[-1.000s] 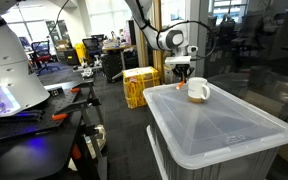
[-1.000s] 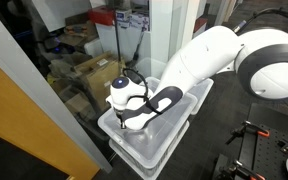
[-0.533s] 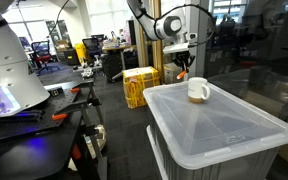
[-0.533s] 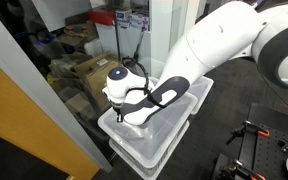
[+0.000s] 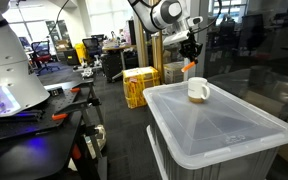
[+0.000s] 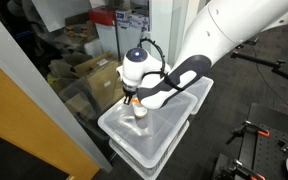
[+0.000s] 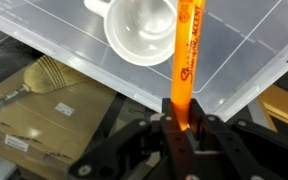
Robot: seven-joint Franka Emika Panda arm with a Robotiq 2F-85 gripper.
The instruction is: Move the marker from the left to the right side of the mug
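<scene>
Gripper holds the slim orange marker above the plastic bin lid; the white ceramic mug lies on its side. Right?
No: the white ceramic mug stands upright, mouth up, in the wrist view. The gripper does hold the slim orange marker above the plastic bin lid.

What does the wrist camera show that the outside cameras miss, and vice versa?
Only the wrist view: the open top of the small white ceramic mug, dark print on the slim orange marker, and a cardboard box below. Only exterior views: the white robot arm and yellow crates. Both: the claw gripping the marker, with the mug on the clear plastic bin lid.
</scene>
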